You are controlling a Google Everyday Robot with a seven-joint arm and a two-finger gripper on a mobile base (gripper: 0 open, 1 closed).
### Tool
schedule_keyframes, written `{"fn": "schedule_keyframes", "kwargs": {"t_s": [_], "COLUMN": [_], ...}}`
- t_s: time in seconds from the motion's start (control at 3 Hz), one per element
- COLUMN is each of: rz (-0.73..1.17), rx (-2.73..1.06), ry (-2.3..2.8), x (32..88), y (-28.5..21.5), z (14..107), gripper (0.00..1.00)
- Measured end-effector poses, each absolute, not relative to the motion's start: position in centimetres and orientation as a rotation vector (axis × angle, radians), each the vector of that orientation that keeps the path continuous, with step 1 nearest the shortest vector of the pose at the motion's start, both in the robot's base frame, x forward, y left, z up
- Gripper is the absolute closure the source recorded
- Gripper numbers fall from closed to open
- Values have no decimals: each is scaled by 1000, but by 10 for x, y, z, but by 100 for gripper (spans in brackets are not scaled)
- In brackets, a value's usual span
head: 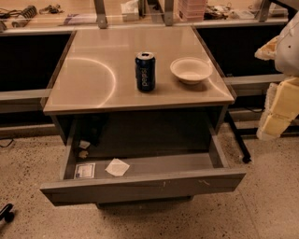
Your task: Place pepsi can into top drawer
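Observation:
The pepsi can [145,71], dark blue with a silver top, stands upright on the beige tabletop [93,70], a little right of centre. The top drawer [140,186] is pulled open below the tabletop's front edge; a white paper scrap [117,167] and a label [84,170] lie inside on its left half. My gripper [279,109], pale yellow with a white arm part above it, hangs at the right edge of the view. It is beside the table, well right of the can, and holds nothing that I can see.
A white bowl [191,70] sits on the tabletop just right of the can. A back counter [140,14] with clutter runs behind the table. A dark table leg [237,137] angles down at the right. The floor [271,200] is speckled.

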State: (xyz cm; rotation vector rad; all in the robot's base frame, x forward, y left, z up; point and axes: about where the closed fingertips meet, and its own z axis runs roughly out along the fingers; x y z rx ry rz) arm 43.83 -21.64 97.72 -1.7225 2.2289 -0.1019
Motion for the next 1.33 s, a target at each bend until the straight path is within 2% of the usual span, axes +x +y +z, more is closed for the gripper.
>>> {"fn": "schedule_keyframes", "kwargs": {"t_s": [0.67,1.33], "rz": [-94,-10], "rx": [-1711,-1616], "ry": [2205,2037], "x": [448,539], "y": [-215,-195], "z": [978,983], "gripper": [0,0]}}
